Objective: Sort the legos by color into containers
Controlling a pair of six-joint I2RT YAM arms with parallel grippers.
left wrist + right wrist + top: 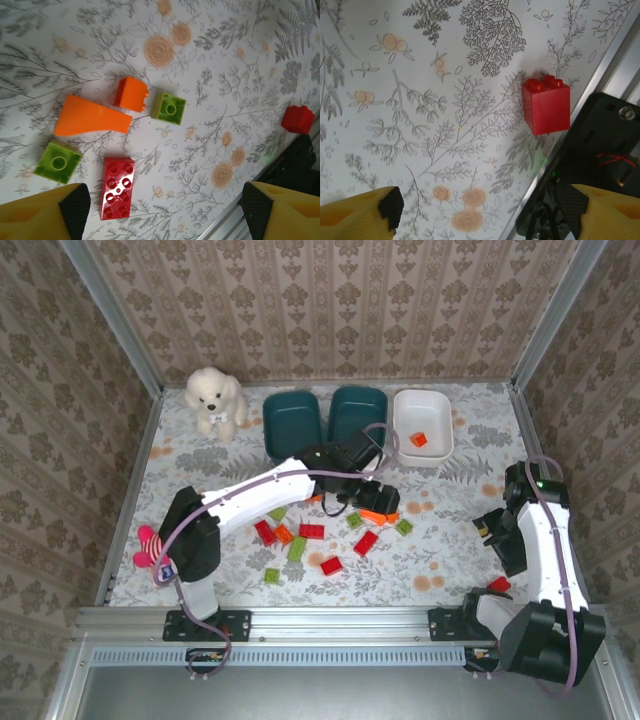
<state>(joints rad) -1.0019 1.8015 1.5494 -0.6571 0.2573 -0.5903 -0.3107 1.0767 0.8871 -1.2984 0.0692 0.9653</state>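
Three tubs stand at the back: two dark teal tubs [292, 423] [357, 415] and a white tub [422, 420] holding one orange-red brick [418, 439]. Red, orange and green legos lie scattered mid-table. My left gripper [378, 498] [165, 210] hovers open above them, nothing between its fingers. Below it lie a red two-by-four brick [117, 187], an orange wedge [90, 121], an orange brick [131, 93] and two green bricks [168, 106] [58, 161]. My right gripper [492, 530] [482, 212] is open and empty over bare cloth. A lone red brick [546, 105] [499, 584] stands by the front rail.
A white plush dog [214, 400] sits at the back left. A pink striped doll toy [150, 548] lies at the left edge by the left arm's base. The metal front rail [340, 618] runs close in front of the lone red brick. Patterned walls close in three sides.
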